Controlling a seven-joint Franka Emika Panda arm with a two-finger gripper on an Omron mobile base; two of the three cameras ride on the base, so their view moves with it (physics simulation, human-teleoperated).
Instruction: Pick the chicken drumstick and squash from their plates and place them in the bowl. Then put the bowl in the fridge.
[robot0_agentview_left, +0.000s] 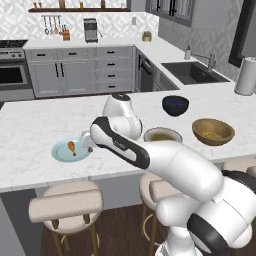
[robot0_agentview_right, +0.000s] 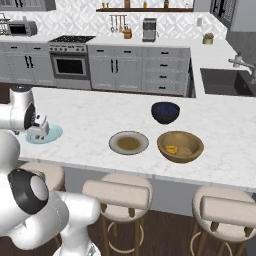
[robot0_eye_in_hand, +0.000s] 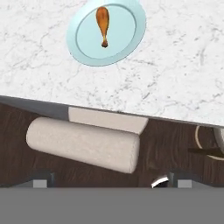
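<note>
Tool (robot0_agentview_left: 89, 141) jaw state unclear; chicken drumstick (robot0_eye_in_hand: 103, 24) on light blue plate (robot0_eye_in_hand: 127, 41) ahead. Center over meat, descend straight, avoid bone.

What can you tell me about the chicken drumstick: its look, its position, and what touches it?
The chicken drumstick is small and orange-brown, with a thick glossy meat end that narrows to a thin bone end. It lies flat near the middle of the light blue plate, far smaller than the plate, which sits on the white marble counter near its edge above a stool. Only the plate touches it; the end effector is beside the plate, not holding it.
</note>
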